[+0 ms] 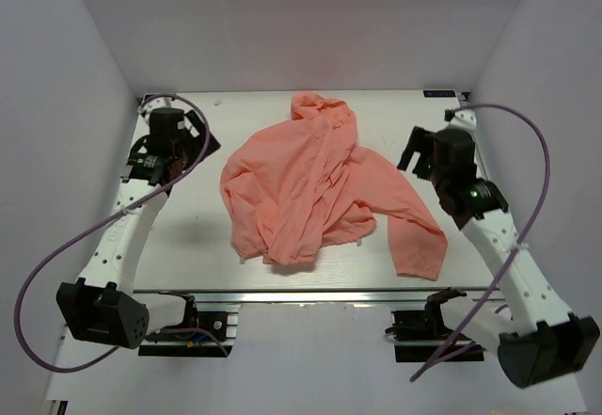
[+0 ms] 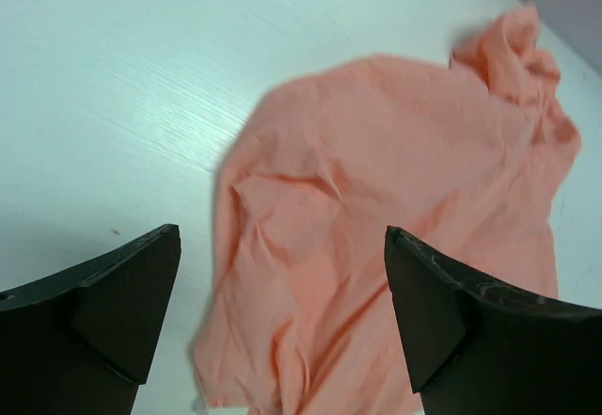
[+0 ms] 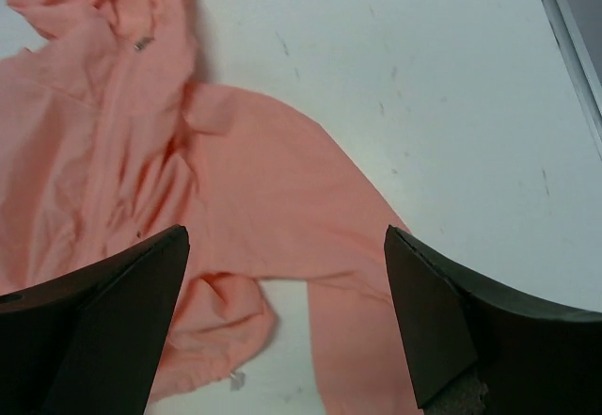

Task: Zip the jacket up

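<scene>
Jacket [image 1: 310, 189] is touching neither arm: the left gripper [image 2: 282, 234] is hovering at the far left of the counter [image 1: 188, 246] with its jaws spread wide and nothing between them, and the right gripper [image 3: 285, 231] is hovering at the far right, equally wide and empty. Between them the salmon-pink garment is lying crumpled mid-counter, its hood [image 1: 315, 109] pointing to the far edge and one sleeve [image 1: 414, 236] trailing toward the near right.
</scene>
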Robot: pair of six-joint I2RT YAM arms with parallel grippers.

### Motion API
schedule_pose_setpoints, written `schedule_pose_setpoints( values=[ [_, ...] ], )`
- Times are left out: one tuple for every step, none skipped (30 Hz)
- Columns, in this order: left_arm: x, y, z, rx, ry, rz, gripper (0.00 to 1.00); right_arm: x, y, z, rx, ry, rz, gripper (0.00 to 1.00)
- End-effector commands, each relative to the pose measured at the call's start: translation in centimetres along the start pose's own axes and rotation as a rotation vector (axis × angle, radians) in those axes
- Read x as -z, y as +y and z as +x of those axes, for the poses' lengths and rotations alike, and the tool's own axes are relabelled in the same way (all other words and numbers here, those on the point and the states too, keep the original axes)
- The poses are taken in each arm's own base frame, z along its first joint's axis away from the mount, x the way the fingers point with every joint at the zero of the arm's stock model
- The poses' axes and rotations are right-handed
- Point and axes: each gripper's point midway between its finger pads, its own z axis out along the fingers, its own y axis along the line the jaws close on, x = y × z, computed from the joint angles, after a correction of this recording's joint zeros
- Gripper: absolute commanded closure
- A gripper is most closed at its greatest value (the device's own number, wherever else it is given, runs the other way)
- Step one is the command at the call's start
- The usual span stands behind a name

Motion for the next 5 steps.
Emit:
schedule_pose_setpoints(
  values=[
    [1.7, -0.2, -3.0, 0.014, -0.079, 0.076, 0.02, 1.9, -2.3, 0.3, -0.064, -0.053, 0.081, 0.11],
    [1.9, 0.0, -3.0, 0.009, -0.084, 0.077, 0.02, 2.5, -2.4, 0.2, -0.056, -0.060, 0.072, 0.11],
    [2.0, 0.2, -3.0, 0.011, -0.089, 0.074, 0.02, 2.7, -2.5, 0.4, -0.049, -0.054, 0.069, 0.11],
    [2.1, 0.3, -3.2, 0.015, -0.102, 0.078, 0.02, 2.8, -2.6, 0.3, -0.049, -0.062, 0.071, 0.11],
    [2.0, 0.6, -2.9, 0.016, -0.099, 0.075, 0.02, 3.1, -2.7, 0.2, -0.053, -0.069, 0.070, 0.11]
  ],
)
